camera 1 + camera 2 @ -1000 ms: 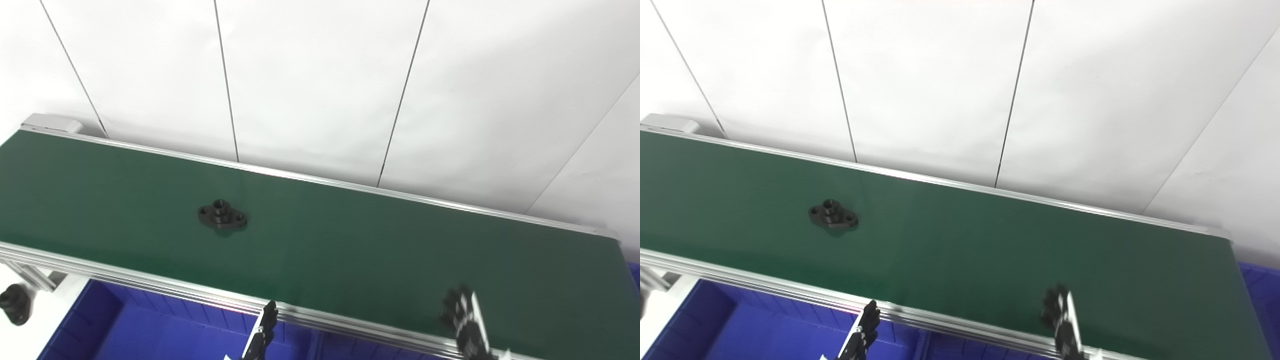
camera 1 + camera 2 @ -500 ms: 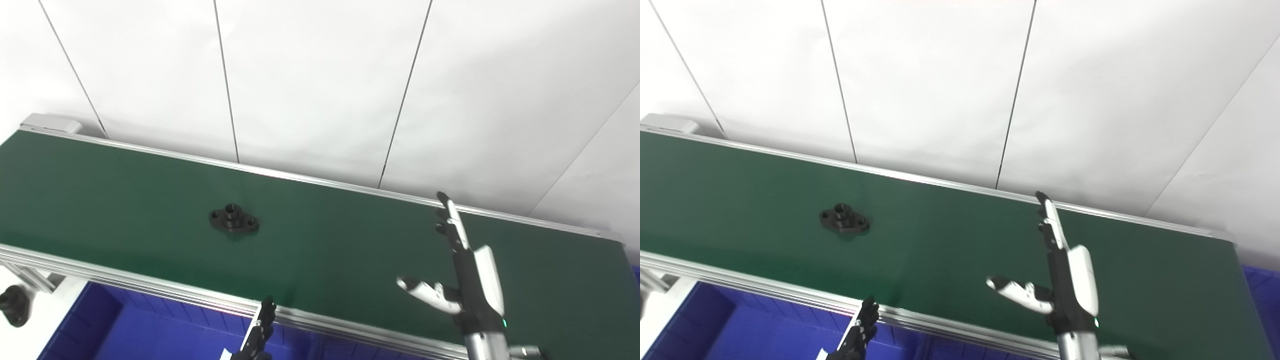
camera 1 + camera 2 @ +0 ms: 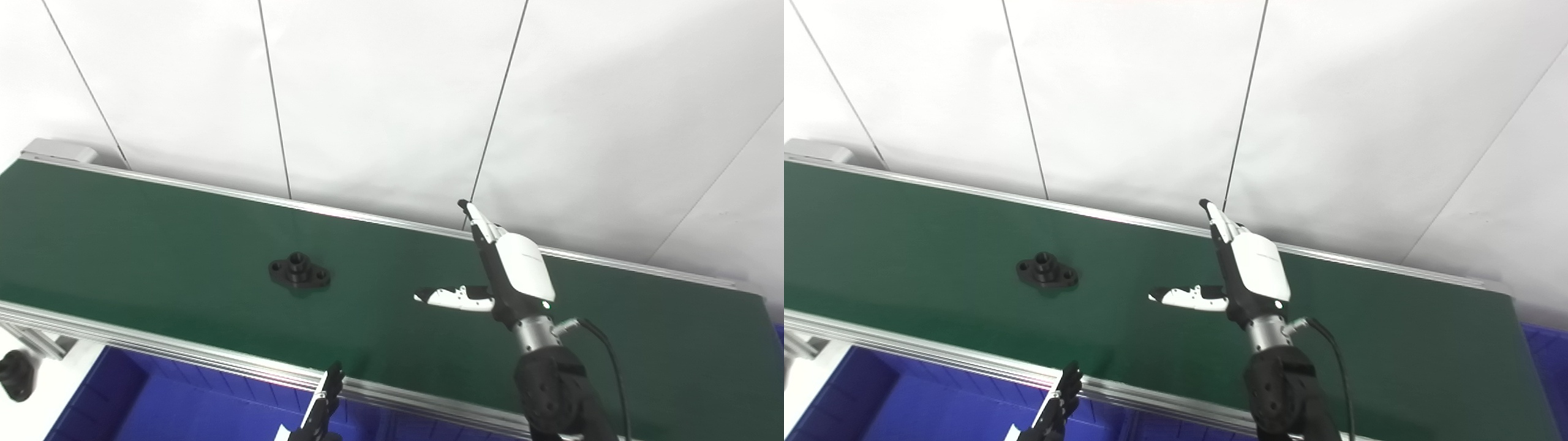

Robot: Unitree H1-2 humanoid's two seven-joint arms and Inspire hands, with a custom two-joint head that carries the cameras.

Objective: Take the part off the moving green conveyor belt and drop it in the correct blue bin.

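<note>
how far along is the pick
Nothing is done yet: the part lies untouched on the belt. In hand: the right hand is open above the belt, to the part's right and apart from it. Left: grasp, lift, drop into a bin. The left hand waits low.

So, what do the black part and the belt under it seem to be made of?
Black part: probably metal with a dull black coating, or hard plastic. It has crisp bored holes and a faint sheen; the look leaves it open.
Green conveyor belt: likely rubber or PVC, smooth and matte, with only soft reflections.
</note>
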